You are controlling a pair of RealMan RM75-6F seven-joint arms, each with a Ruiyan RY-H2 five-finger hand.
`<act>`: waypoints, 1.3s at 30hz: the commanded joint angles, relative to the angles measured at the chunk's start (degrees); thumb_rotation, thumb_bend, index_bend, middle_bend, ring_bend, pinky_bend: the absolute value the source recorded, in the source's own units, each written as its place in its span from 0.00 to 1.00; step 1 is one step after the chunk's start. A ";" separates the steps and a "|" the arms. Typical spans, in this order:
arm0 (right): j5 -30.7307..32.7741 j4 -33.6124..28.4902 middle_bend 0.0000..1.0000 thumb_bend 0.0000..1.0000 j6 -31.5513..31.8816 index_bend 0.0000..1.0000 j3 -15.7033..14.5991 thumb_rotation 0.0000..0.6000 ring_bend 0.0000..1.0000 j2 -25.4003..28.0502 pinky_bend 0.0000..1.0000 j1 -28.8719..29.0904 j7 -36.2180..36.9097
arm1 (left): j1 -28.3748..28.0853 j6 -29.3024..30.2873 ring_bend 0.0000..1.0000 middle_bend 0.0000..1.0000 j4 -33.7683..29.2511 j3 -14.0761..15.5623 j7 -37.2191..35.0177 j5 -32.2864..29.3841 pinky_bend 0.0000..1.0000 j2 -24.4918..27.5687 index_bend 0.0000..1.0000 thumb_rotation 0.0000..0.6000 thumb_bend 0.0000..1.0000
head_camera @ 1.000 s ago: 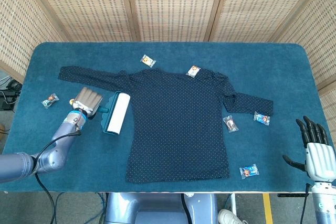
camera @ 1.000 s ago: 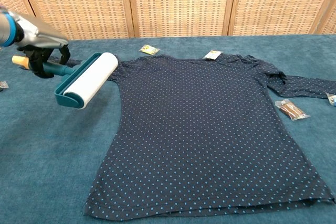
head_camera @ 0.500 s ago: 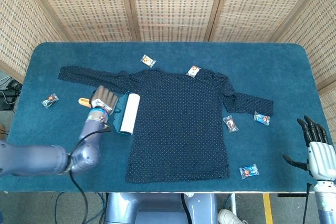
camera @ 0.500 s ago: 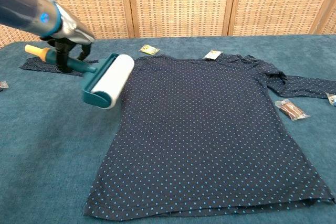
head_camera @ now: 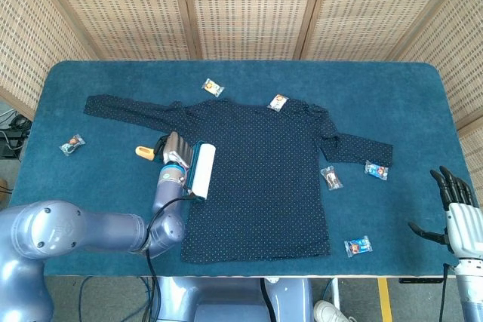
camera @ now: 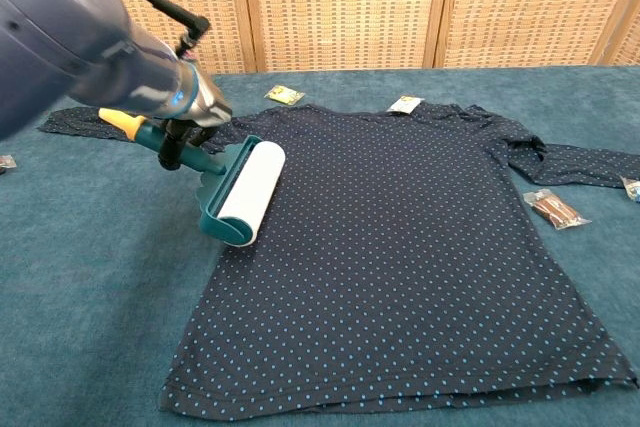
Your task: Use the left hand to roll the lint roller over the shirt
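A dark navy dotted shirt (head_camera: 260, 179) (camera: 400, 237) lies flat on the table, sleeves out to both sides. My left hand (head_camera: 174, 152) (camera: 185, 142) grips the teal handle of the lint roller (head_camera: 202, 170) (camera: 245, 192). The white roll lies over the shirt's left edge, just below the sleeve; I cannot tell whether it presses on the cloth. The handle's orange tip (head_camera: 142, 151) (camera: 120, 119) sticks out to the left. My right hand (head_camera: 456, 213) hangs open off the table's near right corner, holding nothing.
The table wears a blue cloth (head_camera: 98, 96). Small wrapped candies lie around the shirt: at the collar (head_camera: 213, 87) (head_camera: 278, 101), by the right sleeve (head_camera: 331, 178) (head_camera: 376, 170), near the hem (head_camera: 358, 246), and at far left (head_camera: 72, 143). Wicker screens stand behind.
My left hand has carried the lint roller rightward, from the bare cloth beside the shirt onto the shirt's left edge. The right hand has barely moved.
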 commanded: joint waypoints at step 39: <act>0.38 2.14 0.00 0.14 -2.48 0.08 -0.19 1.00 0.00 0.22 0.00 0.70 6.47 | -5.86 11.25 0.81 0.91 23.60 -17.99 27.12 1.51 0.72 -26.00 0.91 1.00 1.00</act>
